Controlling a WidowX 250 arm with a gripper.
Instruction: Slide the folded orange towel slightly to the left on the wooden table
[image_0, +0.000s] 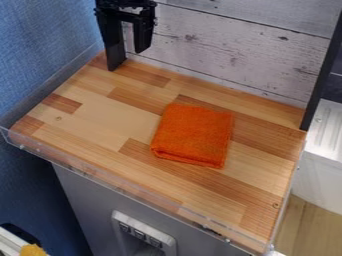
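I record the towel (194, 135) on the countertop (93, 117), just behind its middle and nearer the right edge than the left. My gripper (127, 61) is at the back left corner. The plank wall (227, 57) stands behind the back edge; a post (322, 75) stands at the back right corner.

So the worktop (100, 115) looks like wood, strips of grain with a smooth, faintly satiny finish. The folded cloth (194, 135) toward 3 o'clock is fuzzy and rough, kinda like terry, totally matt. Boards (227, 50) at 1 o'clock look like weathered painted wood, knots and all. The blue surface (40, 50) at 10 has a woven, fabric-like texture. Clear, glossy plastic-looking edging (73, 169) runs along 8 to 6. Gripper (127, 60) at 11: black, mostly matt, plasticky look.
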